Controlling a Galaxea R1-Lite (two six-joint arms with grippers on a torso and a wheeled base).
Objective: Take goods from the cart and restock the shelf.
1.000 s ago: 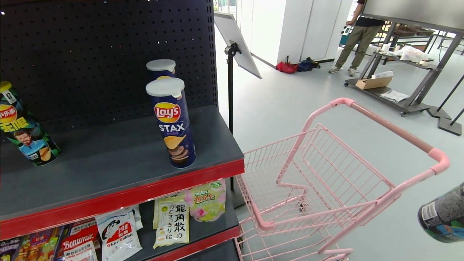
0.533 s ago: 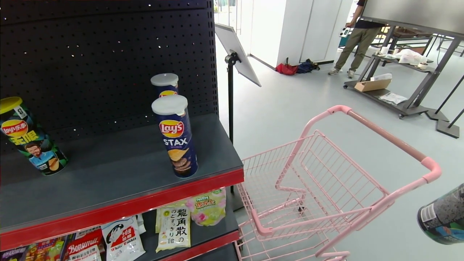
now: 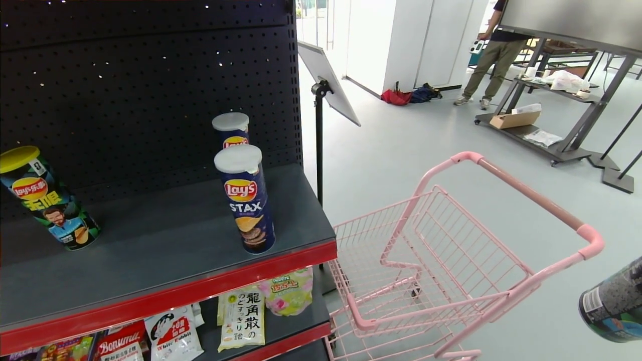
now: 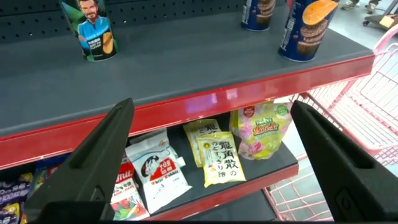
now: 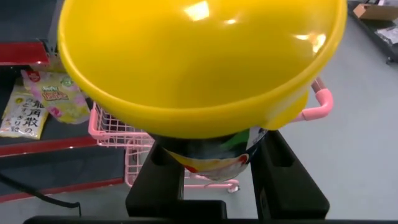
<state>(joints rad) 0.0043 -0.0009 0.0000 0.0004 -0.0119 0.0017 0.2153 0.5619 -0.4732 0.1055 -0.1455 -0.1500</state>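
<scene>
My right gripper [image 5: 214, 165] is shut on a chip can with a yellow lid [image 5: 199, 56]. The same can's dark, speckled bottom end [image 3: 612, 306] shows at the lower right of the head view, to the right of the pink cart [image 3: 451, 250]. No goods are visible in the cart's wire basket. Two blue chip cans [image 3: 246, 200] [image 3: 231, 131] stand near the right end of the grey upper shelf [image 3: 150, 240], and a green can with a yellow lid [image 3: 47, 200] stands at its left. My left gripper [image 4: 211, 109] is open in front of the shelf's red edge [image 4: 186, 102].
Snack bags [image 3: 241, 316] lie on the lower shelf. A white board on a black stand [image 3: 326, 75] rises just right of the shelf. A wheeled rack [image 3: 541, 125] stands at the back right, with open floor between it and the cart.
The whole head view has shifted: shelf and cart now sit lower in the picture. The held can keeps its place at the right edge.
</scene>
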